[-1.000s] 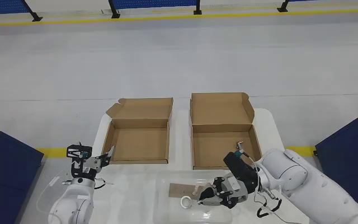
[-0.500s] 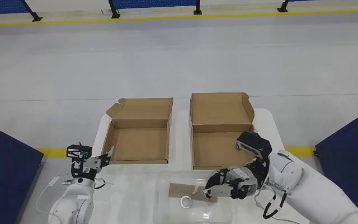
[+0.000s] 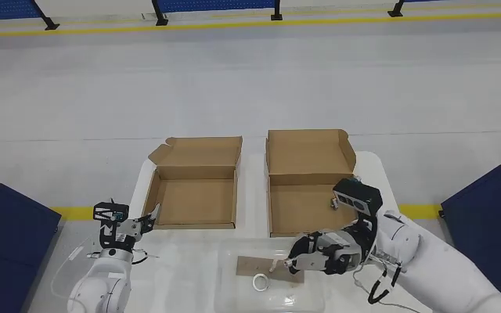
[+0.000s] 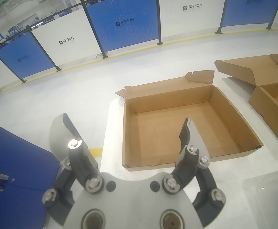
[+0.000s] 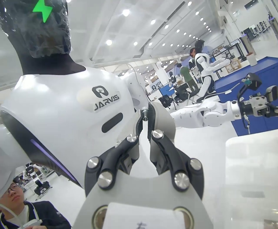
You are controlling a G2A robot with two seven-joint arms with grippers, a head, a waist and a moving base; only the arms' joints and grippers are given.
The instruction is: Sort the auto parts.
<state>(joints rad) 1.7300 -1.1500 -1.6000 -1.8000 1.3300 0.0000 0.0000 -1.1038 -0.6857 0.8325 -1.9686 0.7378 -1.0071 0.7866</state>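
- Top view: the right gripper [image 3: 292, 268] hangs over the clear tray [image 3: 235, 296], where a brown card [image 3: 252, 264] and a white ring [image 3: 260, 283] lie. The right box [image 3: 313, 210] sits just beyond it and the left box [image 3: 196, 202] farther across, so the right arm is likely the nearer for a drop. The left gripper [image 3: 131, 225] sits by the left box's near corner.
- Left wrist view: the left gripper [image 4: 126, 121] is spread wide and empty, facing the left box [image 4: 169, 97]. The partition panels [image 4: 121, 19] carry printed logos.
- Right wrist view: the right gripper [image 5: 145, 118] pinches a small metal part [image 5: 144, 113], tips turned up. The part's long axis cannot be told.
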